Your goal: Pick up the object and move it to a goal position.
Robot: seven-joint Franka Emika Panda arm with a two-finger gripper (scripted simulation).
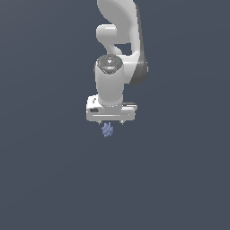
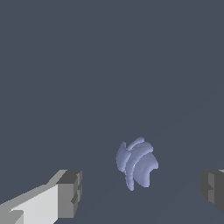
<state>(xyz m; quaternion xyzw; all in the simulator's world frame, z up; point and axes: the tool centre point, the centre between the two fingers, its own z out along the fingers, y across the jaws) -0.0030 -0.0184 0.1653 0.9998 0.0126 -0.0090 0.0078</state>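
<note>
Item: periwinkle object (image 2: 136, 162), ridged; we log it between the gripper (image 2: 142, 192) fingers (image 2: 70, 192), spread wide, untouched, at six o'clock under the white bar (image 1: 110, 113).

You are looking at one flat, plain slate-grey surface (image 1: 49, 179) that fills both views, without seams, edges or markings. A single thing shows against it: the small periwinkle-blue object (image 1: 107, 130), lumpy and ridged with curved lobes (image 2: 136, 162). From these views you cannot tell for certain whether it rests on the surface or sits just above it.
</note>
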